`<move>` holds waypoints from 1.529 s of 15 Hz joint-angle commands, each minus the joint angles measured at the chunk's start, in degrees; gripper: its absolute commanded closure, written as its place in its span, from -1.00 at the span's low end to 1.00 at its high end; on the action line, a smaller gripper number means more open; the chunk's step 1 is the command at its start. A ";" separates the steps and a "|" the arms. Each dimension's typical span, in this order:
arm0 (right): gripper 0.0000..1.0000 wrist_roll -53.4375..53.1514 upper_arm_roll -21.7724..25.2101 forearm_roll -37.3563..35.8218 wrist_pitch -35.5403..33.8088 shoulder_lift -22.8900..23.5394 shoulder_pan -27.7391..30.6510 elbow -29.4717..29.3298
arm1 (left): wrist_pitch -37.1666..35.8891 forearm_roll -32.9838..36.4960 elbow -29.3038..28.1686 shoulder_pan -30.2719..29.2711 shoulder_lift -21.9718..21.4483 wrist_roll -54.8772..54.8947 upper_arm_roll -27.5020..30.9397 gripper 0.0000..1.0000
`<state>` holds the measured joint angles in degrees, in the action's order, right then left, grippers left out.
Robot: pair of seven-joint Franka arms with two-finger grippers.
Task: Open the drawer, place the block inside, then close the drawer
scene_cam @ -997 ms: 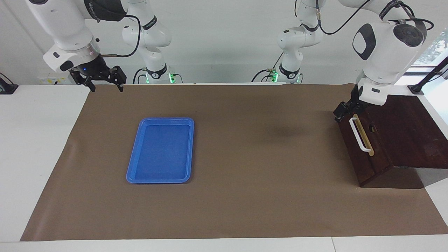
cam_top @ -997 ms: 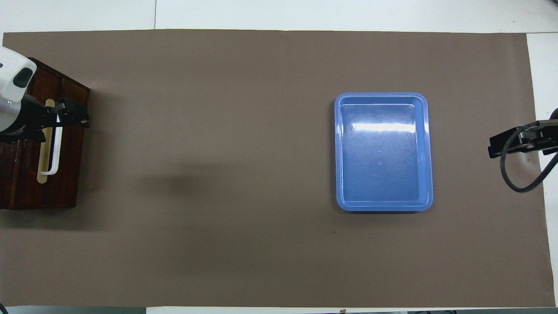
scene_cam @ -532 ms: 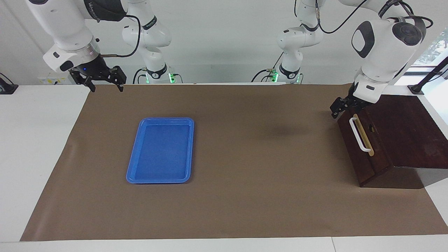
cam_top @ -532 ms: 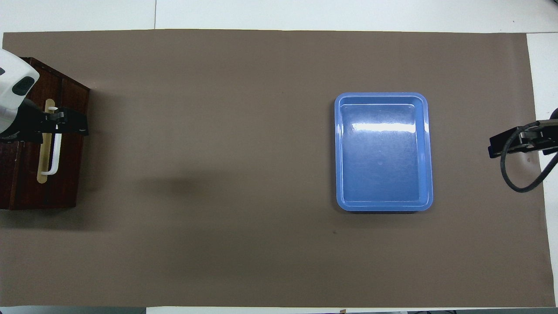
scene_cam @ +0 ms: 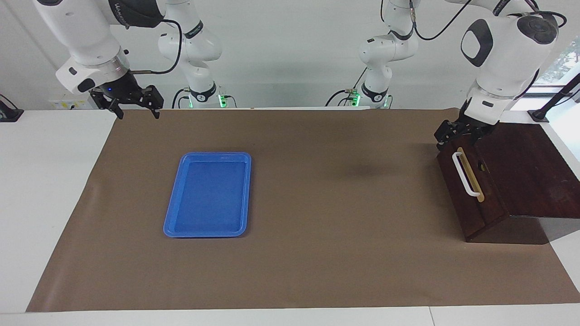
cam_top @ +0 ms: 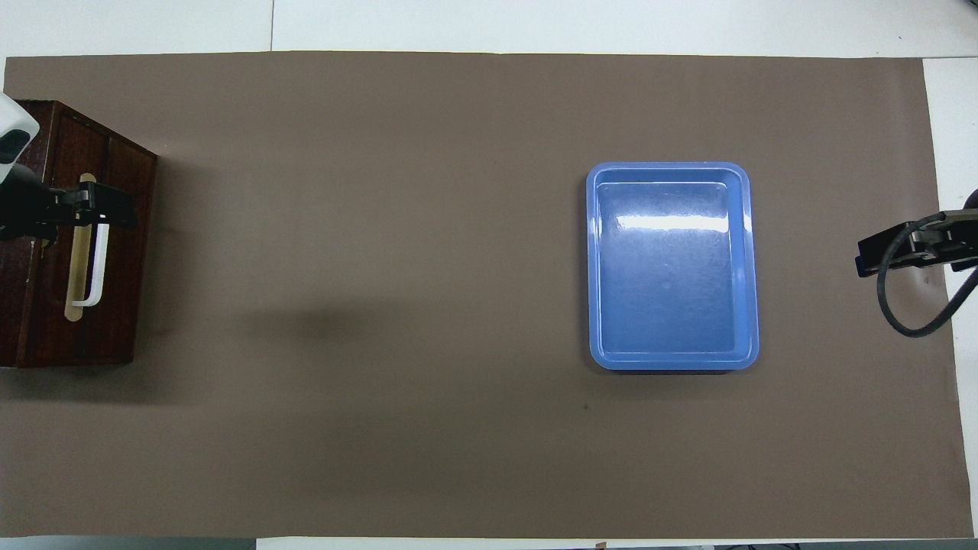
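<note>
The dark brown drawer [scene_cam: 473, 210] [cam_top: 114, 305] stands shut at the left arm's end of the table, its white bar handle [scene_cam: 464, 174] [cam_top: 98, 263] facing the table's middle. My left gripper [scene_cam: 458, 134] [cam_top: 98, 215] hangs open just above the handle, over the drawer's top front edge, holding nothing. Over the mat at the right arm's end, my right gripper [scene_cam: 138, 113] [cam_top: 901, 246] waits open and empty. The block is out of view.
An empty blue tray [scene_cam: 208, 194] [cam_top: 672, 267] lies on the brown mat [scene_cam: 317, 226] toward the right arm's end. A dark shadow patch [scene_cam: 362, 170] lies on the mat between the tray and the drawer.
My left gripper has risen slightly. The drawer stays shut and the right arm has not moved.
</note>
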<state>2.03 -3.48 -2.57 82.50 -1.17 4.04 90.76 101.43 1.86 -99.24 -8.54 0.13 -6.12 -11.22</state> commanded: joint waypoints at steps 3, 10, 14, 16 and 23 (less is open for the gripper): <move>-1.00 -0.01 -0.48 0.02 0.38 0.11 0.62 -0.32 | -3.87 -1.06 0.71 5.44 -1.27 1.55 6.54 -1.00; -1.00 -0.01 -0.48 0.02 0.38 0.11 0.71 -0.40 | -5.37 -1.15 0.63 12.05 -2.06 3.40 13.42 -1.00; -1.00 -0.01 -0.48 0.11 0.38 0.11 0.71 -0.40 | -6.77 -1.24 0.28 12.23 -2.23 3.40 12.81 -1.00; -1.00 -0.01 -0.48 0.02 0.38 0.11 0.71 -0.40 | -7.65 -2.29 0.45 12.23 -2.24 3.48 12.63 -1.00; -1.00 -0.01 -0.48 0.02 0.38 0.11 0.71 -0.40 | -7.65 -3.35 -0.07 12.93 -2.50 3.48 11.84 -1.00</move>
<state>2.03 -3.48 -2.57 82.50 -1.17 4.04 90.75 94.68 -0.71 -98.69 3.65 -1.59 -3.28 0.16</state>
